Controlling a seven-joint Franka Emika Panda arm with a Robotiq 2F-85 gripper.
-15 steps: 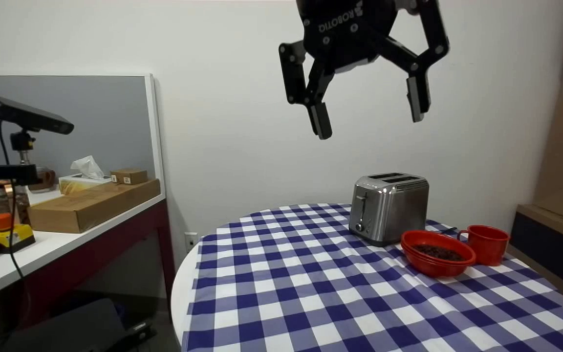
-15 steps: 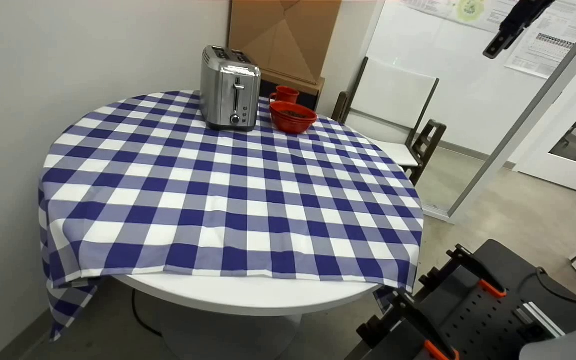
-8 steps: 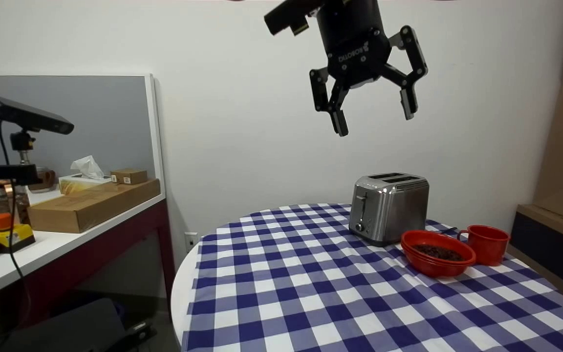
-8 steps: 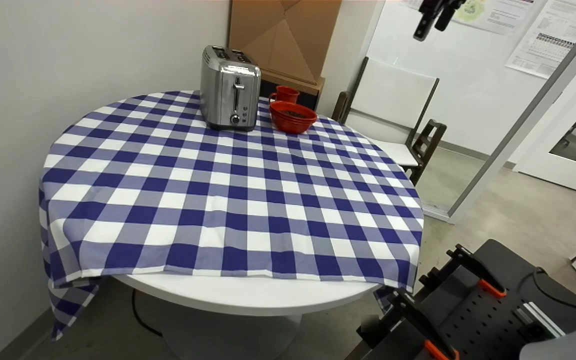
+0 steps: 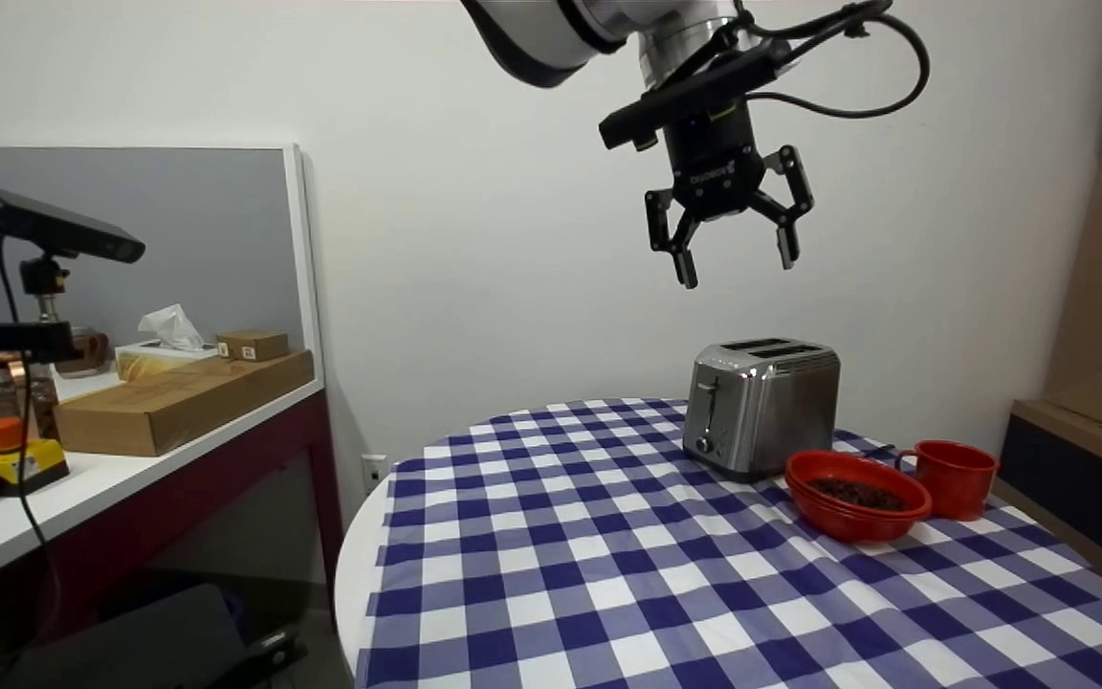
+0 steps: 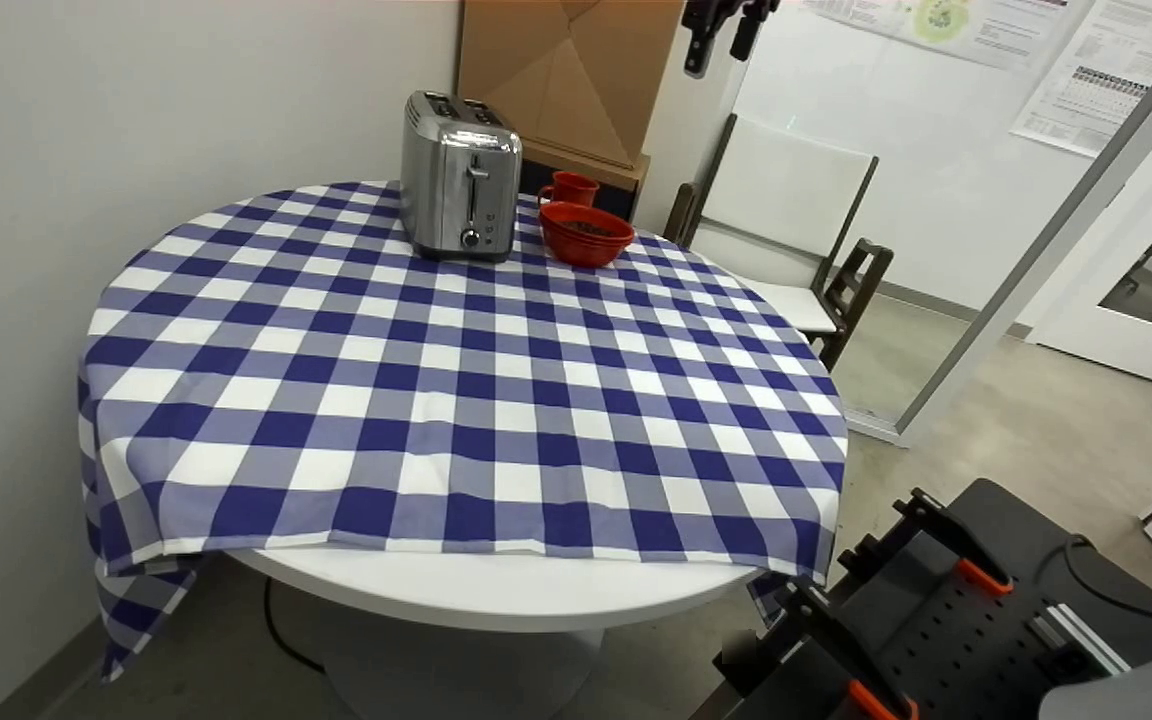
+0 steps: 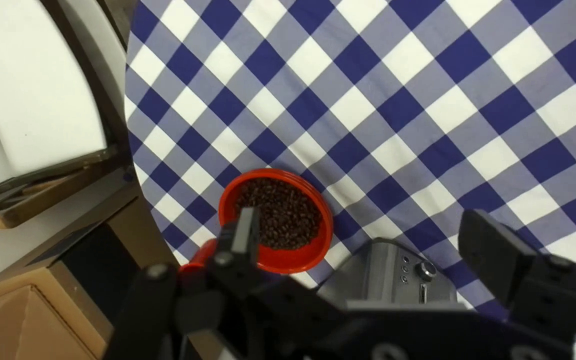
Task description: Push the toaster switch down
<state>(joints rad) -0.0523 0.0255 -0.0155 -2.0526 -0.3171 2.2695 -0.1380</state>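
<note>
The claw (image 5: 738,274), its fingers (image 5: 686,270) spread wide with nothing between them, hangs above the table (image 6: 496,592), touching nothing. The silver toaster (image 5: 769,411) stands on the table below the claw; in the wrist view it shows between the two fingers, though how far it lies off the claw's centreline is hard to judge. The switch (image 6: 477,173) sits near the top of its slot, so the push is presumably not yet made. Lowered this wide, the claw could straddle the switch so that neither finger presses it, or catch the toaster's top edge; a sideways shove might slide the toaster on the checked cloth (image 5: 551,565). The red bowls (image 5: 843,524), below the claw and just beside the toaster, could be tipped by a low, swinging finger, spilling the dark beans (image 7: 288,215). Legible text: the ROBOTIQ lettering (image 5: 712,176), small, on the claw's own body; the print on the sheets (image 6: 1121,85) beyond the claw is too fine to read.
</note>
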